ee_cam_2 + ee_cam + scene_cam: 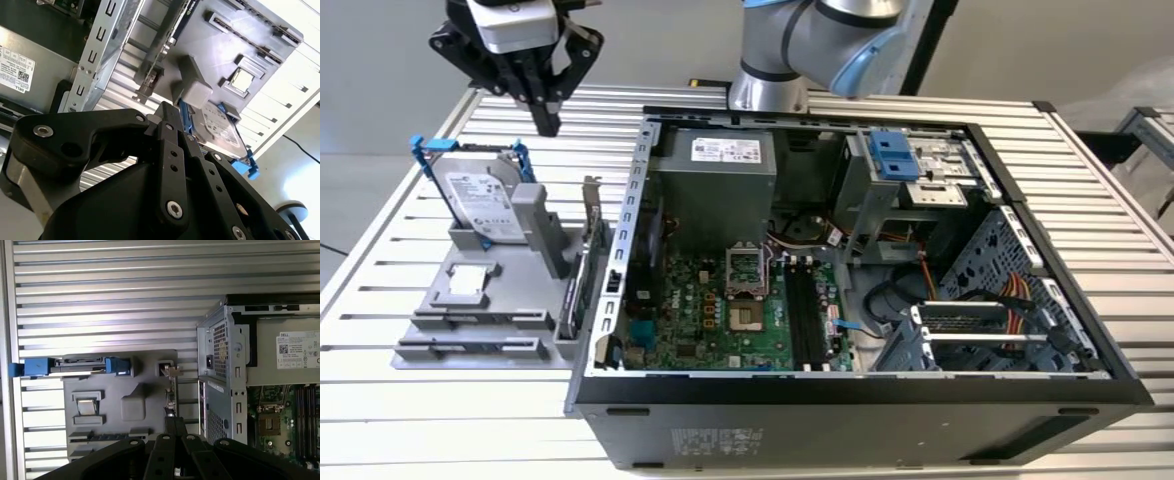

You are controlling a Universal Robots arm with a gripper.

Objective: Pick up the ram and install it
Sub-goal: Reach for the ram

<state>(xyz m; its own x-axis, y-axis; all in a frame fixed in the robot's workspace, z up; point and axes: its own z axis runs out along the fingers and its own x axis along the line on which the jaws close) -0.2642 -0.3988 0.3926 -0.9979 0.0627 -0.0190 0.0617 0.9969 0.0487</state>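
The ram (107, 436) is a thin dark-blue strip standing on edge in a slot of the grey fixture (145, 365), on the side away from the hard drive. My gripper (544, 122) hangs high over the table's back corner on the exterior view's left, behind the fixture (480, 300) and well away from the ram. Its black fingers (167, 112) are pressed together with nothing between them, and in the first wrist view the gripper (175, 421) points toward the fixture's edge. The long black memory slots (807, 320) sit on the green motherboard (707, 310) inside the case.
The open computer case (854, 390) takes up the table's middle and the exterior view's right. A silver hard drive (483, 200) with blue rails stands upright in the fixture, next to a processor chip (470, 283). An expansion card (591, 250) stands beside the case wall.
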